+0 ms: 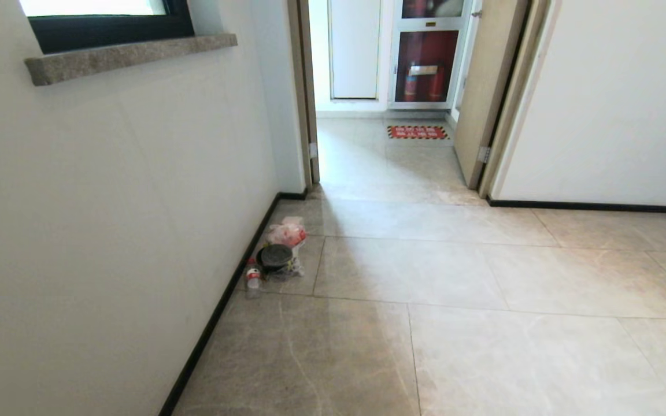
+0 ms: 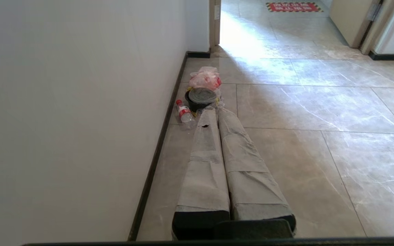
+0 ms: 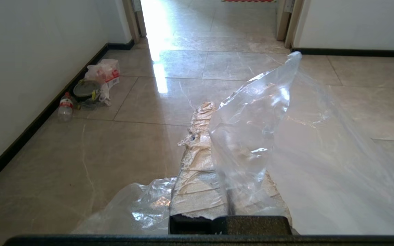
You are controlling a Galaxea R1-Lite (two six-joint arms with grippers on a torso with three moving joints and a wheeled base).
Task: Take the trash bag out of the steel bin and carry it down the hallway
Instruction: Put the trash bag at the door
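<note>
A hallway (image 1: 454, 277) of glossy grey-beige floor tiles is seen, bounded by white walls with black skirting (image 1: 211, 323). A stone window sill (image 1: 130, 55) projects from the wall on the robot's left. Ahead, a wood-framed doorway (image 1: 310, 98) opens onto a further tiled area, where a red floor mat (image 1: 417, 132) with a striped border lies before a glass-fronted cabinet (image 1: 425, 63) holding red cylinders. Writing is present on the mat but cannot be read.

Against the left wall, a small heap of litter is gathered: a round dark container (image 1: 276, 258), a crumpled white-and-red plastic bag (image 1: 288, 233) just behind it, and a clear plastic bottle (image 1: 252, 279) with a red label and red cap, just beside the skirting. The label's text cannot be read. The rest of the route to the doorway is crossed by nothing.

No steel bin is visible in any view.

The left gripper (image 2: 214, 112) is seen with its 2 wrapped fingers pressed together, holding nothing and pointing toward the litter. The right gripper (image 3: 202, 112) is closed on a clear trash bag (image 3: 251, 136), which drapes over its wrapped fingers and hangs above the floor.
</note>
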